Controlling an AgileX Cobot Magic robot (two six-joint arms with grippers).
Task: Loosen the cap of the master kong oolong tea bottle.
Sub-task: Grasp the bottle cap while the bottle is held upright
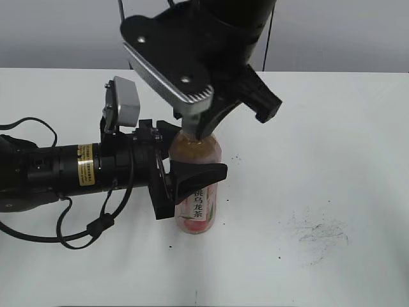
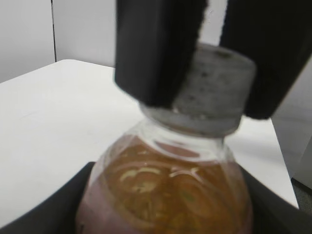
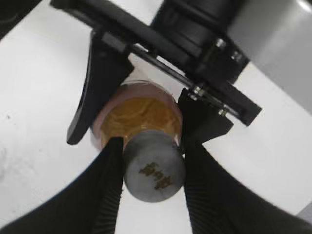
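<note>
The master kong oolong tea bottle (image 1: 195, 206) stands upright on the white table, amber tea above a pink label. My left gripper (image 1: 185, 182) comes in from the left and is shut on the bottle's body; its black jaws flank the bottle (image 2: 165, 190) in the left wrist view. My right gripper (image 1: 199, 131) comes down from above and is shut on the grey-white cap (image 3: 155, 170), which has a dark logo on top. In the left wrist view its two black fingers squeeze the cap (image 2: 214, 85). The bottle's shoulder (image 3: 139, 114) shows below the cap in the right wrist view.
The white table (image 1: 332, 160) has dark smudges (image 1: 319, 231) at the right front. The left arm's body and cables (image 1: 57, 173) lie along the table on the left. A grey wall runs behind the table.
</note>
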